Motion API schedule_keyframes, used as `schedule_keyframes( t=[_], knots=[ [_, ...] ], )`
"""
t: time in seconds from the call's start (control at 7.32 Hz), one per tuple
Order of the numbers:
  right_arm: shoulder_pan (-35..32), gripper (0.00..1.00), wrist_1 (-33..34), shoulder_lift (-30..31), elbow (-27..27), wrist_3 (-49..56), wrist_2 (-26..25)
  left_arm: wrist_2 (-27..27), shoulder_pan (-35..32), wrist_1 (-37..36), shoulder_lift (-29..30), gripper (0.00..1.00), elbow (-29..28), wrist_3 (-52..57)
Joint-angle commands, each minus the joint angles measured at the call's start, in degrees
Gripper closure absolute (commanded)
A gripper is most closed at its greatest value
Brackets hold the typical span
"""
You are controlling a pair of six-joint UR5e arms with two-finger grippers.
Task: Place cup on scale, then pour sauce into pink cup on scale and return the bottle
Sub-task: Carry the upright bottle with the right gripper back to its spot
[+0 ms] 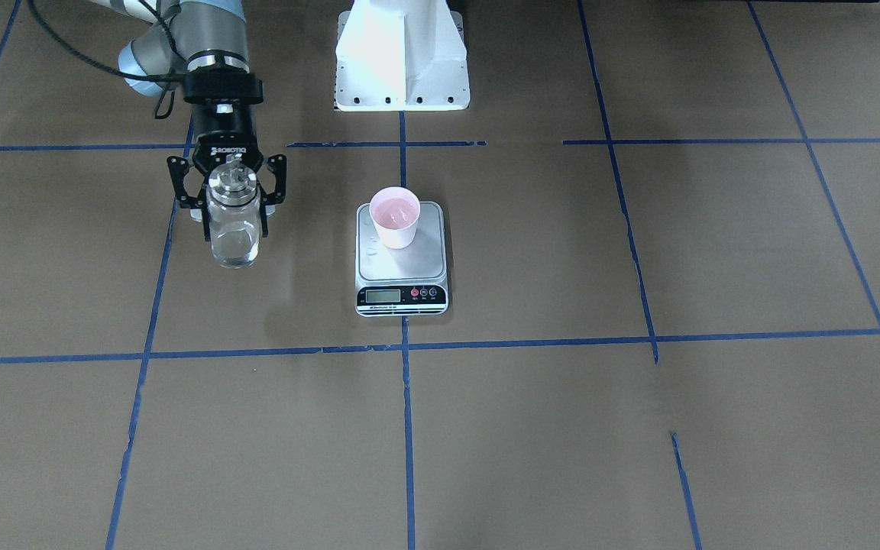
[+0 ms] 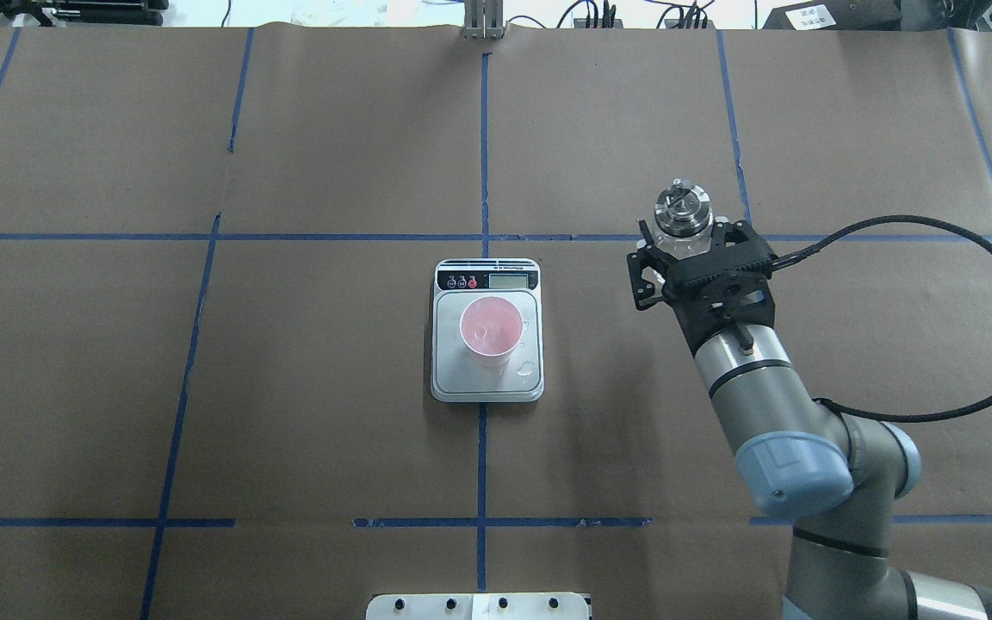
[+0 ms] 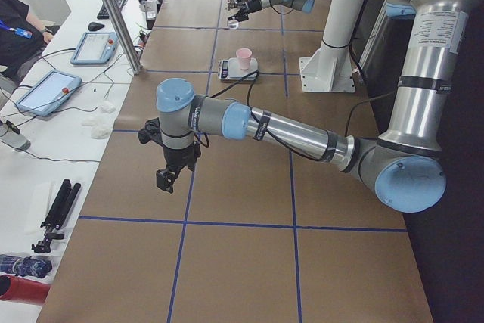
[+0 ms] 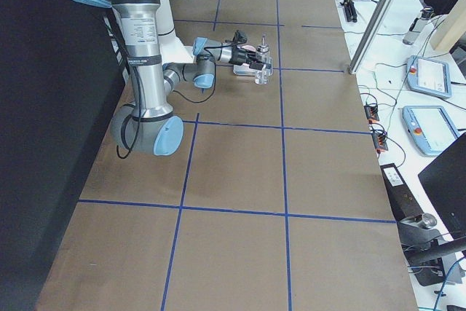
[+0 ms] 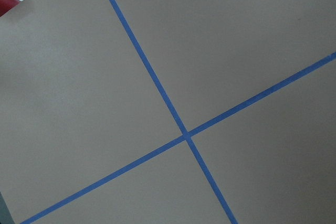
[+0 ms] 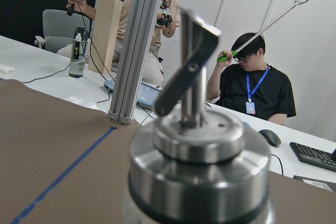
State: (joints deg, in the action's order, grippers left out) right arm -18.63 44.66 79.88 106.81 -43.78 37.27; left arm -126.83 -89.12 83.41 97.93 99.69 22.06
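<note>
The pink cup [image 1: 395,218] stands upright on the far half of the scale's steel plate [image 1: 402,266], with a sheen of liquid inside. It also shows in the overhead view [image 2: 490,327] on the scale [image 2: 487,389]. The clear glass bottle [image 1: 234,225] is upright to the scale's side, its base well above the table. My right gripper [image 1: 234,214] reaches in level and is shut on the bottle below its metal collar [image 2: 683,211]. The spout [image 6: 191,61] fills the right wrist view. My left gripper [image 3: 168,181] hangs over bare table far from the scale; it is wide open.
A few clear drops lie on the scale plate [image 2: 527,372] beside the cup. The white robot pedestal [image 1: 402,57] stands behind the scale. Blue tape lines [image 5: 184,135] grid the brown table. An operator [image 6: 254,85] sits beyond the far table edge, with tablets [image 3: 94,47] on the side bench.
</note>
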Motion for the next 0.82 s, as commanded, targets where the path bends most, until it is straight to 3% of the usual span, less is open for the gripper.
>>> schedule_keyframes(
  t=[0.0, 0.14, 0.27, 0.68],
  knots=[
    [-5.2, 1.0, 0.2, 5.3, -0.7, -4.6, 5.4, 0.0, 0.0, -0.4, 0.0, 0.0, 0.9, 0.0],
    [-6.5, 1.0, 0.2, 5.5, -1.7, -8.0, 8.1, 0.0, 0.0, -0.4, 0.0, 0.0, 0.9, 0.0],
    [-6.5, 1.0, 0.2, 4.9, -1.8, -19.6, 8.4, 0.0, 0.0, -0.4, 0.0, 0.0, 0.9, 0.0],
    [-6.9, 1.0, 0.4, 5.3, -3.0, -24.4, 9.4, 0.1, 0.0, -0.4, 0.0, 0.0, 1.4, 0.0]
  ],
)
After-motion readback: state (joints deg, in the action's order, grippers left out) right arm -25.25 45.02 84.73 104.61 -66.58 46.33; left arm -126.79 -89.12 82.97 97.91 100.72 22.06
